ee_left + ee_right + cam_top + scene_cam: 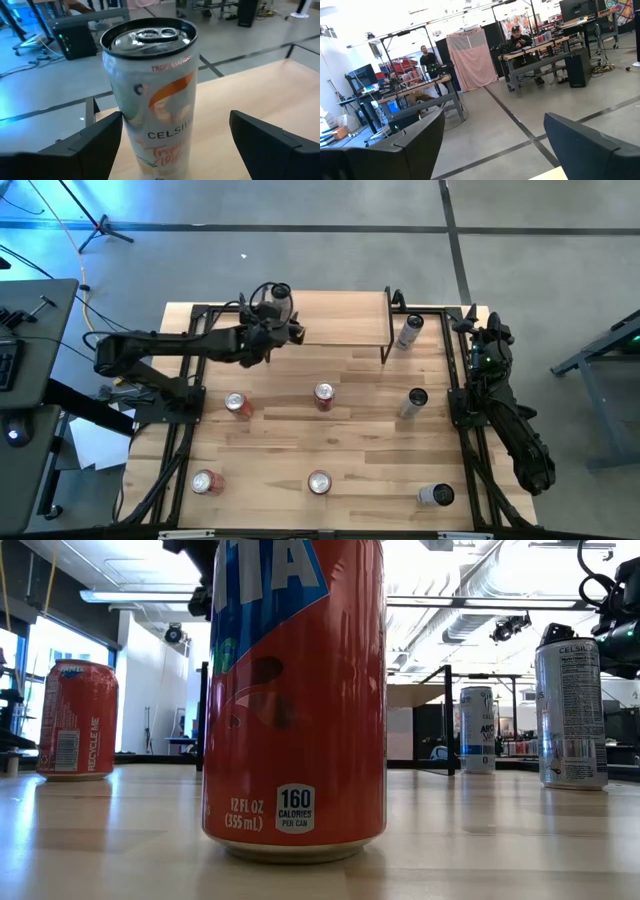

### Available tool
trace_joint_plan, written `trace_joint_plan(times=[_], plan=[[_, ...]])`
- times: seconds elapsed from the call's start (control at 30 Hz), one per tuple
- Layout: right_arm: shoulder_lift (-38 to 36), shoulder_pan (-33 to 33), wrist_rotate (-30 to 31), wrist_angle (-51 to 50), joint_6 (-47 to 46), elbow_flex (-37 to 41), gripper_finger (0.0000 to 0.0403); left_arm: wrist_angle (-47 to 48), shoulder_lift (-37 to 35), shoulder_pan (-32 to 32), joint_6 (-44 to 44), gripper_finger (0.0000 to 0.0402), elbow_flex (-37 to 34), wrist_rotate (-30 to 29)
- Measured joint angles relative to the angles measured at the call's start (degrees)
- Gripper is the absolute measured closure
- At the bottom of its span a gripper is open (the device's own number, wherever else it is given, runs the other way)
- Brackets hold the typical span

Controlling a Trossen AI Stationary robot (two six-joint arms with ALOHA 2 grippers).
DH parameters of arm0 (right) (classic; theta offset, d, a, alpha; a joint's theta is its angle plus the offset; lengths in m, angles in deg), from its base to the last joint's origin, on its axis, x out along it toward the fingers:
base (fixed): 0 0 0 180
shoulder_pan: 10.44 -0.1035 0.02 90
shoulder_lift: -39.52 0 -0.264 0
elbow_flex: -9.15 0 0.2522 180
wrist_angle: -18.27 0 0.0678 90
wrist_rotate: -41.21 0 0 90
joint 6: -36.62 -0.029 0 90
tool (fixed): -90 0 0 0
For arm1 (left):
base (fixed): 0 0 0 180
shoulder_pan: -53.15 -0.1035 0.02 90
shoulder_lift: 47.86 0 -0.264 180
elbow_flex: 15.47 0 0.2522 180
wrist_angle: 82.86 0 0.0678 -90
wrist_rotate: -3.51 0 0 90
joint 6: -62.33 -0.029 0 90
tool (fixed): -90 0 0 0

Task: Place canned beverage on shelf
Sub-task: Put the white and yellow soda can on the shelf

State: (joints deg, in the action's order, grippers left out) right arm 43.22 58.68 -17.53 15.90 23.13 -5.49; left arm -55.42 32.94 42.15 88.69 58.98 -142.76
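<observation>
Where left fingers [95, 145] gape, upright "CELSIUS" can [152, 95] on shelf [340, 320].

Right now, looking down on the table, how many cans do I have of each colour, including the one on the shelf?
Red cans: 4
White or silver cans on the table: 3
White can on the shelf: 1, standing between the open fingers of the left gripper
Total: 8 cans

Overhead cam straight down; low cam tabletop-level; wrist cams fwd.
</observation>
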Motion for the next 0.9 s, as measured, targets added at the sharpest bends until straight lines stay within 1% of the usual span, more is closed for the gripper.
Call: trace_joint_plan(times=[0.2,0.67,0.77,0.9], plan=[[0.01,0.0,0.0,-0.01,-0.01,-0.01,0.0075,-4.99,3.13,-1.53,-1.09,0.0061,0.0,-0.39],[0.01,-0.01,0.0,-0.01,0.0,-0.01,0.0075,-6.56,4.45,-3.31,-1.11,0.0063,0.0,-1.54],[0.0,0.01,0.0,-0.01,0.0,0.01,0.0075,-6.42,4.45,-3.29,-1.11,0.0075,0.0,-1.29],[0.02,-0.01,0.0,-0.01,0.01,-0.01,0.0075,-6.25,4.45,-3.29,-1.11,0.0106,0.0,-1.01]])
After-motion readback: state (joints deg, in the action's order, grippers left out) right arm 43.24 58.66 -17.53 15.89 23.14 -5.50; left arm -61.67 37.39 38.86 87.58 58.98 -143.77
